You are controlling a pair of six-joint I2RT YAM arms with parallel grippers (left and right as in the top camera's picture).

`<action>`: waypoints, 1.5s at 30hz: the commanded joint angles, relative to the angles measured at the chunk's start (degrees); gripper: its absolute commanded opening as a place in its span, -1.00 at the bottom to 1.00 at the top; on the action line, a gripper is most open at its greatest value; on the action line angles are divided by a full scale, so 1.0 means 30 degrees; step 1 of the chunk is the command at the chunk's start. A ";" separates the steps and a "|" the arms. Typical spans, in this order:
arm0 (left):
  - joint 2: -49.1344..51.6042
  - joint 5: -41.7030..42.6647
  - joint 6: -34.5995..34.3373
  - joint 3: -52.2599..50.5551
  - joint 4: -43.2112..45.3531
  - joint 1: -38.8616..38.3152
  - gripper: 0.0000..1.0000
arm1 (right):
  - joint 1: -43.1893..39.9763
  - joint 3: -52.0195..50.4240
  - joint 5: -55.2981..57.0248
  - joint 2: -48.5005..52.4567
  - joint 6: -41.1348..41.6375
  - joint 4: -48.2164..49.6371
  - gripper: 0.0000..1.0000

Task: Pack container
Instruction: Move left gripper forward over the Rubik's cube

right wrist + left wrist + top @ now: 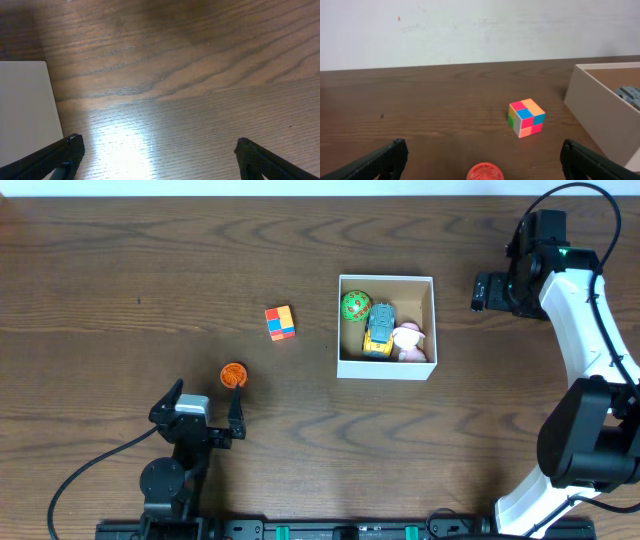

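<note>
The container [345, 325] is a square white-walled box with a tan inside, right of the table's middle. It holds a green ball [356, 306], a yellow and grey toy car [379, 330] and a pink and white toy [409, 340]. A multicoloured cube [280, 322] lies left of it, also in the left wrist view [526, 117]. An orange ball [233, 375] lies front left, just ahead of my open left gripper [200, 404], low in the left wrist view [485, 172]. My right gripper [484, 291] is open and empty, right of the container [25, 105].
The dark wooden table [120, 290] carries only these things. The left arm's base is at the front edge, the right arm's white links run along the right side. A pale wall stands behind the table in the left wrist view.
</note>
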 commanded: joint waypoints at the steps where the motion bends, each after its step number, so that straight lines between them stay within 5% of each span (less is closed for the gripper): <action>1: -0.0117 0.2820 -0.0029 -0.0532 0.0714 0.0080 0.96 | 0.0087 -0.0124 0.0197 -0.0284 -0.0255 0.0051 0.98; 4: -0.0087 0.4845 -0.0197 -0.0029 0.1625 0.0080 0.96 | 0.0087 -0.0124 0.0197 -0.0284 -0.0255 0.0051 0.98; 10: 0.2579 0.3053 -0.2186 0.3512 -0.0495 0.0087 0.96 | 0.0087 -0.0124 0.0197 -0.0284 -0.0255 0.0051 0.98; 20: 1.6575 0.4350 -0.1464 1.5671 -0.9289 0.0080 0.96 | 0.0087 -0.0124 0.0197 -0.0284 -0.0255 0.0044 0.99; 27: 2.3176 0.7868 -0.1967 1.8637 -0.9887 -0.0015 0.96 | 0.0087 -0.0124 0.0197 -0.0284 -0.0255 0.0051 0.98; 40: 2.4640 -0.2178 -0.2477 1.8651 -0.8903 -0.4947 0.96 | 0.0087 -0.0124 0.0197 -0.0284 -0.0255 0.0044 0.98; 45: 2.5135 -0.3468 -0.3147 2.0145 -0.9136 -0.5034 0.96 | 0.0087 -0.0124 0.0197 -0.0284 -0.0255 0.0044 0.99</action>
